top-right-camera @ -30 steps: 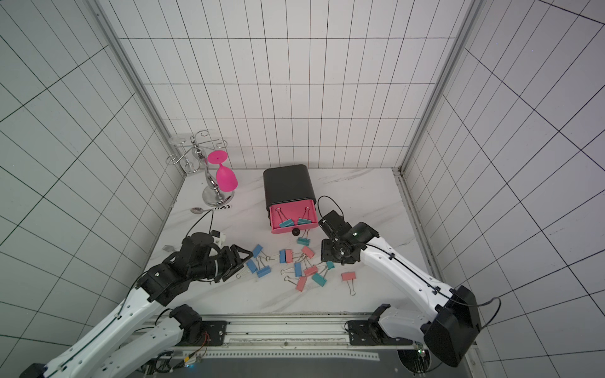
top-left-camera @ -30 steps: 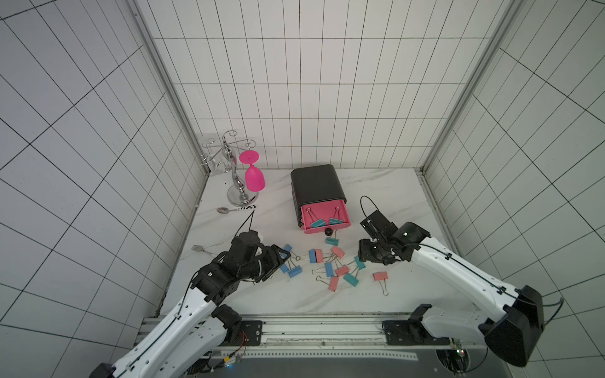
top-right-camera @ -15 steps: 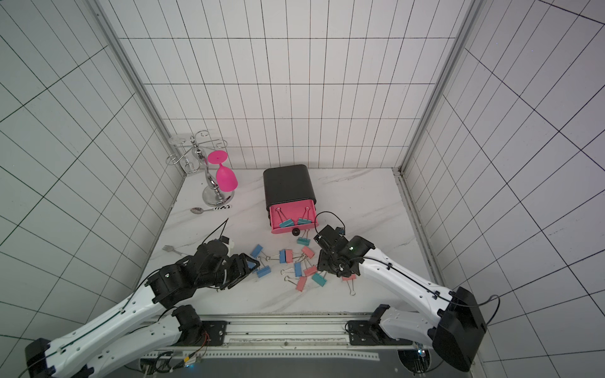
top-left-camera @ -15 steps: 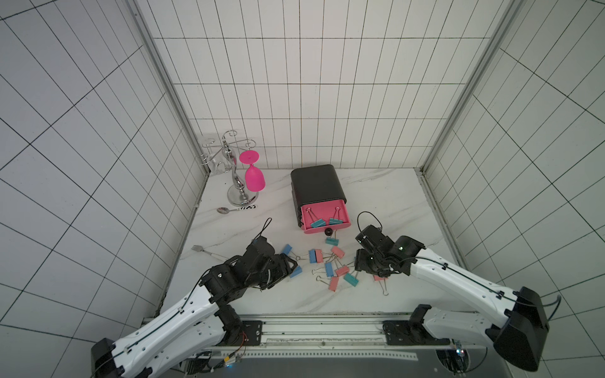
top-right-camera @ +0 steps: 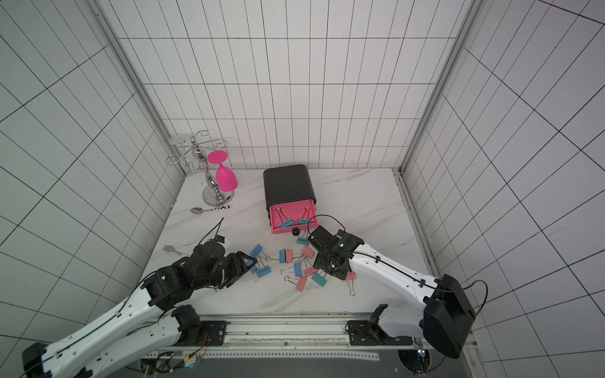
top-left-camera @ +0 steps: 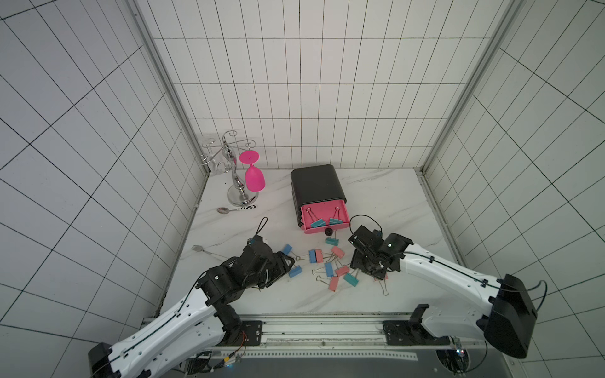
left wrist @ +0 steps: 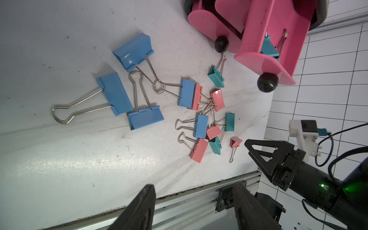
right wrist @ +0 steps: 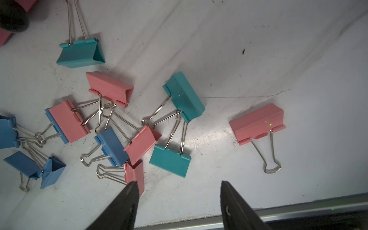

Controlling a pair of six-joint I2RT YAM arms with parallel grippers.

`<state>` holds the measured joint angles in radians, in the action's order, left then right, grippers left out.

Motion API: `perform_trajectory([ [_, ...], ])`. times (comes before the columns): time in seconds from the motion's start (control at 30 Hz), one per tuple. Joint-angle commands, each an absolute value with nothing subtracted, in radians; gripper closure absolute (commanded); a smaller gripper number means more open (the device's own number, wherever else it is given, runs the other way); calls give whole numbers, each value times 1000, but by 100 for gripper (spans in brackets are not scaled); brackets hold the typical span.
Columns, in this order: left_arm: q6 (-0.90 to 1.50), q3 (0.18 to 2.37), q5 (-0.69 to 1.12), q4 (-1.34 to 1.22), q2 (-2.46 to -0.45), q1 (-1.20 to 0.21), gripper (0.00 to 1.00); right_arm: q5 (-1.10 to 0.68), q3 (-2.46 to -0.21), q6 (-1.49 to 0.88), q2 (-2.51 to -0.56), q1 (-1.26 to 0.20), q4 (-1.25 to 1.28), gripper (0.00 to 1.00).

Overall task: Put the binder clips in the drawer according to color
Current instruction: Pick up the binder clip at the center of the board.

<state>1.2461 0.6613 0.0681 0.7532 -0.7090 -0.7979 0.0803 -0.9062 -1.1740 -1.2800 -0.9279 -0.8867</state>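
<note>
The black drawer (top-left-camera: 315, 185) chest stands mid-table with its top pink drawer (top-left-camera: 340, 209) pulled out; two teal binder clips (top-left-camera: 318, 223) lie in it. Several blue, pink and teal binder clips (top-left-camera: 329, 269) are scattered in front of it. My left gripper (top-left-camera: 289, 261) is open and empty beside the blue clips (left wrist: 116, 93) at the left of the pile; in the left wrist view (left wrist: 193, 191) only the table edge shows between its fingers. My right gripper (top-left-camera: 356, 263) hovers open over the pile's right side, empty in the right wrist view (right wrist: 178, 185), near a teal clip (right wrist: 169, 160) and a pink clip (right wrist: 256, 123).
A chrome glass rack with a hanging pink goblet (top-left-camera: 254, 178) stands at the back left. A spoon (top-left-camera: 223, 210) and a fork (top-left-camera: 198, 249) lie along the left side. The metal rail (top-left-camera: 327, 322) borders the table's front edge, and tiled walls enclose the other sides.
My left gripper has barely moved, still beside the blue clips. My right gripper has turned and come down a little over the pile, its jaws a little wider.
</note>
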Motion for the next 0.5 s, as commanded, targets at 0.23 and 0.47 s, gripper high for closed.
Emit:
perform_trajectory([
  [0.23,1268,626,-9,752,-634,-800,34,1,-877,-1287,-1348,-982,-813,31],
  [0.47,1267,623,-18,763,-625,-799,33,-33,-875,-1285,-1410,-993,-765,32],
])
